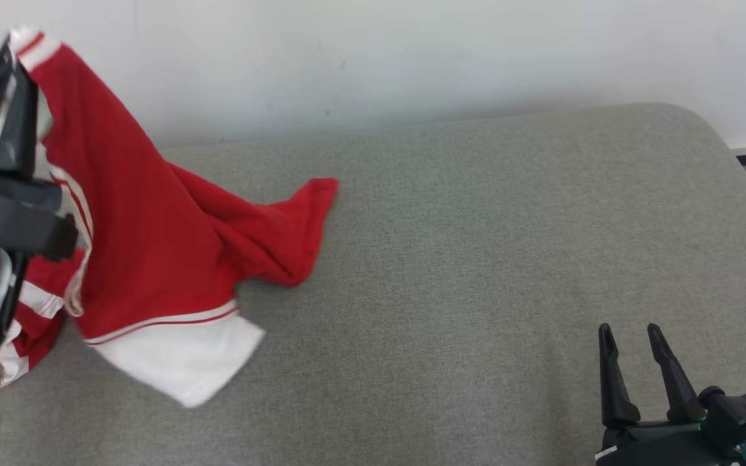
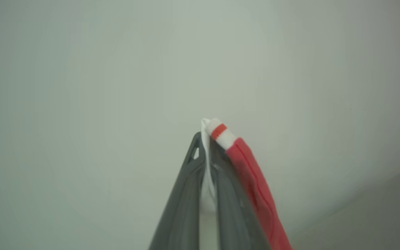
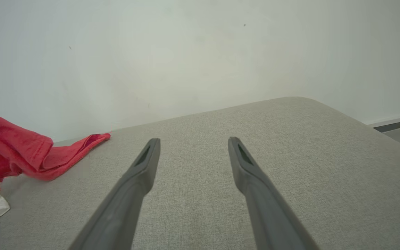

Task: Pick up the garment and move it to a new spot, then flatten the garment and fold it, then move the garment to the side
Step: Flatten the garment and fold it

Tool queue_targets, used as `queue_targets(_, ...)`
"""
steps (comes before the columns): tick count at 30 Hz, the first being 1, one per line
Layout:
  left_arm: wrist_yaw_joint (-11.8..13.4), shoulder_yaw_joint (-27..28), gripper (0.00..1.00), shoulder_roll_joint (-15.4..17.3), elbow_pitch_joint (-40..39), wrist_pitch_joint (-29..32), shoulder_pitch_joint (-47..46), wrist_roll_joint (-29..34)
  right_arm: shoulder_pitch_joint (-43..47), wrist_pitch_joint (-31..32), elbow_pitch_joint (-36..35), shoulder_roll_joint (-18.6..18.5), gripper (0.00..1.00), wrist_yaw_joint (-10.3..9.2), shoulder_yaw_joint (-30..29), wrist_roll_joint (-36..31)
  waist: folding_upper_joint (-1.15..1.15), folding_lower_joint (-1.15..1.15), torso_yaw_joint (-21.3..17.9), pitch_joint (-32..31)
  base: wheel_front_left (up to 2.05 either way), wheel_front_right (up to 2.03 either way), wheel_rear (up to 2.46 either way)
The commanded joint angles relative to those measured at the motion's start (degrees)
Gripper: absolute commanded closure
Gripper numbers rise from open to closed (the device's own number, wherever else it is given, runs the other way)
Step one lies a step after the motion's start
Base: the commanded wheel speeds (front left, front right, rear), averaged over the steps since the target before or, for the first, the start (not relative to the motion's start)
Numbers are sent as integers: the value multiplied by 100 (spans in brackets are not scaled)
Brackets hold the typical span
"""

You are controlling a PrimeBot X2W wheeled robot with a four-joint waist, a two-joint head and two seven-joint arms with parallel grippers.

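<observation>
Two grippers differ: nearest, the right gripper point(image 1: 629, 331) gapes empty above the grey cushion point(image 1: 476, 259), while the red garment point(image 1: 153, 246), likely light, limp cloth best caught next at its white hem, trails up to the left gripper point(image 2: 204, 137), clamped on its striped trim.

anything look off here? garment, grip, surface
Nothing damaged or spilled. The red garment hangs bunched from the shut left gripper, pinched by its white trim, with the ribbed edge flopped outside the jaws. Its lower part lies on the grey cushion. The right gripper is open, apart from the cloth.
</observation>
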Motion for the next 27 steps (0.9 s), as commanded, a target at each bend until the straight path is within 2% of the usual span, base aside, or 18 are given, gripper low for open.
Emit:
queue_targets(1,-18,14,100,64,-99,31,-140,-7,20,-8,2,20,0,-13,11,-23,-1,0,-1,-10,0,0,0)
queue_targets(6,-91,-201,100,59,-530,352,-433,-31,-66,-8,1,29,0,-13,96,35,-1,0,-114,41,0,0,0)
queue_targets(12,-156,-813,100,-419,-486,471,-266,-132,-129,-8,25,42,0,-13,110,68,-1,0,-339,187,0,0,0)
queue_targets(18,-141,-1350,100,-1075,191,142,-3,-233,-335,-8,23,8,0,-13,176,91,-1,0,-696,365,0,0,0)
queue_targets(19,-178,-1560,100,-1275,518,19,21,-249,-384,-7,34,7,0,-13,179,95,-1,0,-817,424,0,0,0)
queue_targets(21,-189,-1683,100,-1387,680,-62,-8,-267,-408,-7,39,12,0,-13,166,101,-1,0,-865,451,0,0,0)
queue_targets(22,-233,-1942,100,-1596,1036,-192,-103,-254,-443,-8,61,14,0,-13,174,118,-1,0,-970,511,0,0,0)
queue_targets(23,-233,-1942,100,-1596,1036,-192,-103,-254,-443,-8,61,14,0,-13,174,118,-1,0,-970,511,0,0,0)
queue_targets(27,-281,-2495,100,-2091,1792,-471,-288,-288,-467,-8,86,28,0,-13,186,135,-1,0,-1128,615,0,0,0)
